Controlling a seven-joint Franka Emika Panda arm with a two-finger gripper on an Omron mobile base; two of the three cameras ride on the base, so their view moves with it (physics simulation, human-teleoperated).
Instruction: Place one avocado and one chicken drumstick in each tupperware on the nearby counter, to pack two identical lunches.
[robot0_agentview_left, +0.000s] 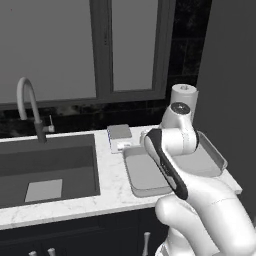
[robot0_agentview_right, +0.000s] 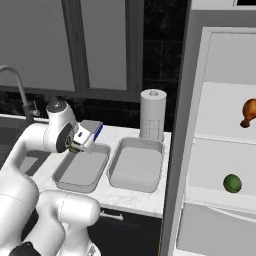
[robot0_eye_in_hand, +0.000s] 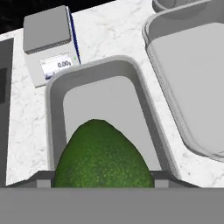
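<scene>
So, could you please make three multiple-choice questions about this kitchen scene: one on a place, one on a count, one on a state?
1. Where is the chicken drumstick?
A. on a fridge shelf
B. in the sink
C. on the scale

2. How many tupperware containers stand on the counter?
A. one
B. two
C. four

3. What is the state of the gripper?
A. open over the faucet
B. shut on an avocado
C. shut on the paper towel roll

Answers:
1. A: the right base view shows it on the upper white shelf.
2. B: the left tupperware and the right tupperware sit side by side.
3. B: in the hand view the held avocado sits between the fingertips, above the left tupperware.
</scene>
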